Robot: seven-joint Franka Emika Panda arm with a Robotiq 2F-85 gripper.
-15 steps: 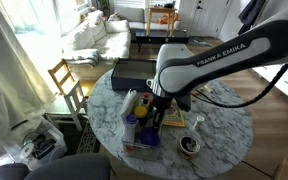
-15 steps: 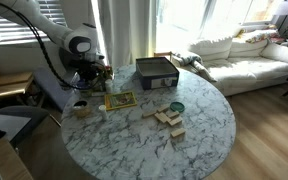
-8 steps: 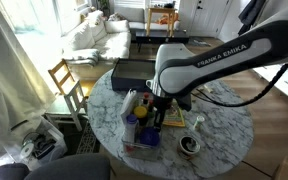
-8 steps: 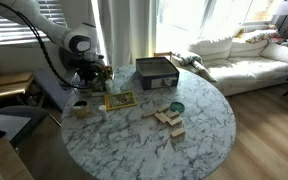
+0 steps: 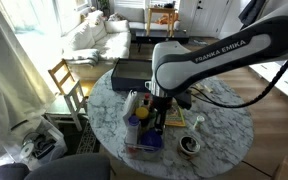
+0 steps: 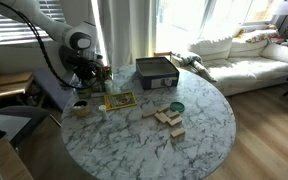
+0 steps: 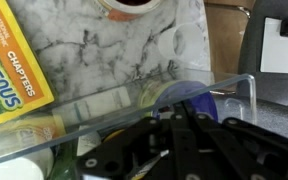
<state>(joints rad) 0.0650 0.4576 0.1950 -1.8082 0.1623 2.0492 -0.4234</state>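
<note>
Down in the clear plastic bin [image 5: 136, 138] near the edge of the round white marble table [image 5: 224, 128], the black gripper [image 7: 176, 118] sits pressed together, tips half-buried among blurry blue-capped bottles [image 7: 200, 97], and it's shifted only slightly since a second ago.

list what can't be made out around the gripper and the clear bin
- Gripper: tips dark and blurred in the wrist view, hidden by the arm in the second exterior view; any held item unclear.
- Clear bin contents: too small in the second exterior view.
- Yellow book title: cut off by the wrist view's left edge.
</note>
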